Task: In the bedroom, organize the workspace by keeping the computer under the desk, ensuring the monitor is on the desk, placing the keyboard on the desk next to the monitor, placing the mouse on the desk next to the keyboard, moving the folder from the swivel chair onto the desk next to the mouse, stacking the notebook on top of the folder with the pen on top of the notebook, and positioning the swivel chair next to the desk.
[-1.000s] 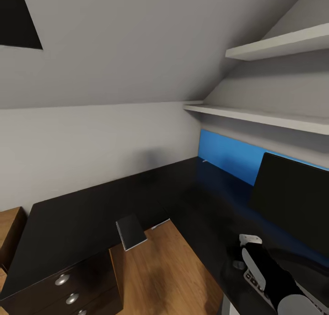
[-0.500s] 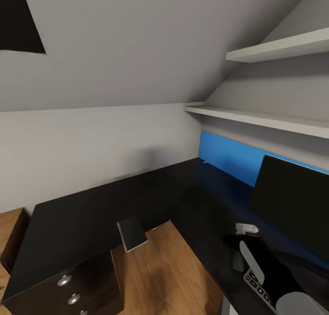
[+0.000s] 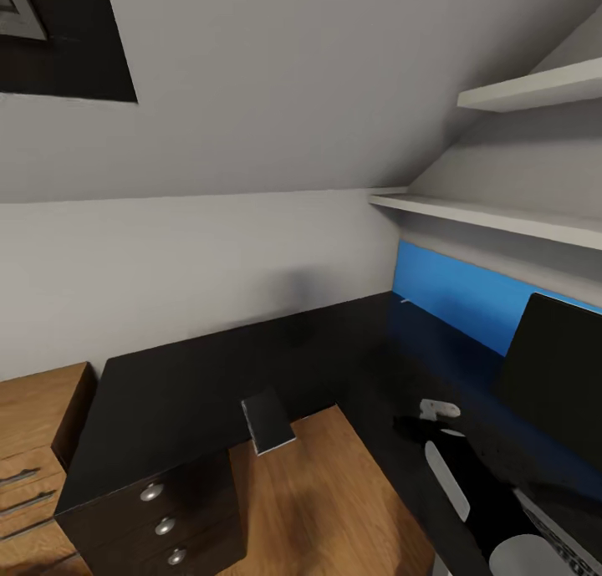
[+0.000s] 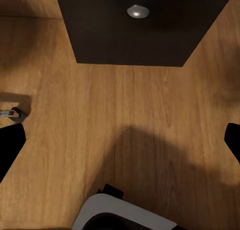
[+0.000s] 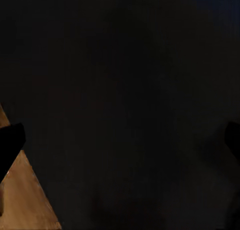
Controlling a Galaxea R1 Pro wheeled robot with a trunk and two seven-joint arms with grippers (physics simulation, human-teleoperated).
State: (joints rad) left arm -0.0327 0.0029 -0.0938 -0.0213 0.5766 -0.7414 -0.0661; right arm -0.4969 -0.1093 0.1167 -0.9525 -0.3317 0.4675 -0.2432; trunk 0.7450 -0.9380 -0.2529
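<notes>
The black L-shaped desk (image 3: 184, 384) runs along the wall and turns toward me on the right. A small dark grey notebook (image 3: 267, 421) lies at the desk's inner corner, partly over the edge. The black monitor (image 3: 556, 375) stands at the right, with a strip of the keyboard (image 3: 562, 536) in front of it. My right gripper (image 3: 411, 430) hovers open over the bare desk top (image 5: 125, 90), left of the monitor. My left gripper (image 4: 120, 145) is open above the wooden floor (image 4: 125, 110), facing the black drawer unit (image 4: 132, 30).
The drawer unit (image 3: 163, 526) with silver knobs sits under the desk's left end. A light wooden chest of drawers (image 3: 33, 442) stands beside it. A blue wall panel (image 3: 464, 296) and two white shelves (image 3: 493, 216) are above the desk's right wing. Wooden floor (image 3: 326, 492) lies between the wings.
The camera has turned left, so the whole scene sits further right and the wooden chest shows more. My right arm has reached forward and left across the desk, away from the keyboard.
</notes>
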